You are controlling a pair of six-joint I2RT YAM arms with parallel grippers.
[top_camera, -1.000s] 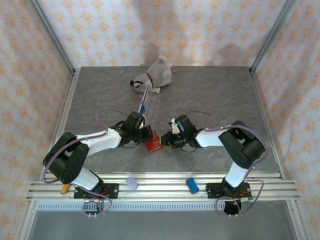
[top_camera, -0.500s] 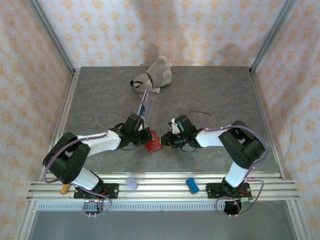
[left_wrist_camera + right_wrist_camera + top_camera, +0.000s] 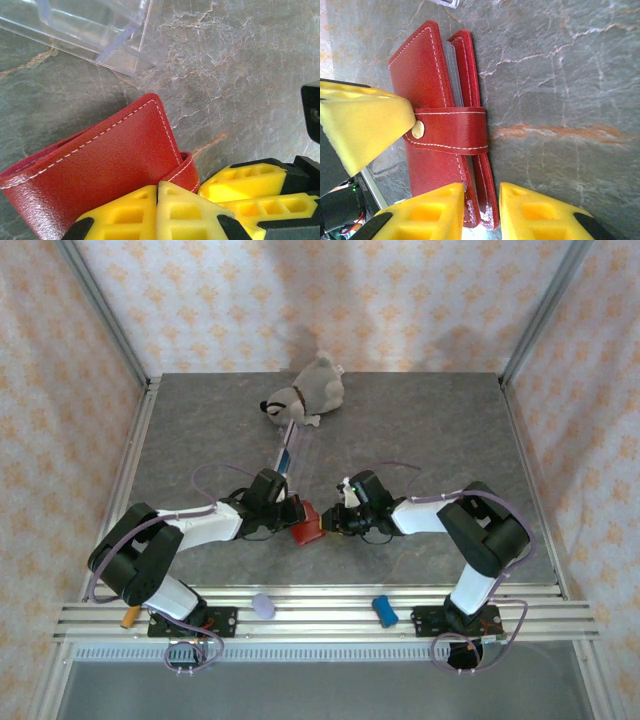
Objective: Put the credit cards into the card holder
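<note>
No change over the last second: both arms hold still and nothing has shifted. Left pincer [image 3: 157, 190] has its fingers together, tips pressed against the left side of the red leather-like folding card holder [image 3: 432, 95], by its brass-coloured snap [image 3: 418, 129]. The holder lies on the grey stone-look desk [image 3: 240, 75], tab still snapped. Right pincer [image 3: 482, 190] is clamped on the holder's right edge. Probably stalled at unsnapping, with card loading not yet started.

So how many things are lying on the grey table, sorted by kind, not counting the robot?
red card holder: 1
plush dog: 1
clear plastic case: 1
Total: 3
</note>
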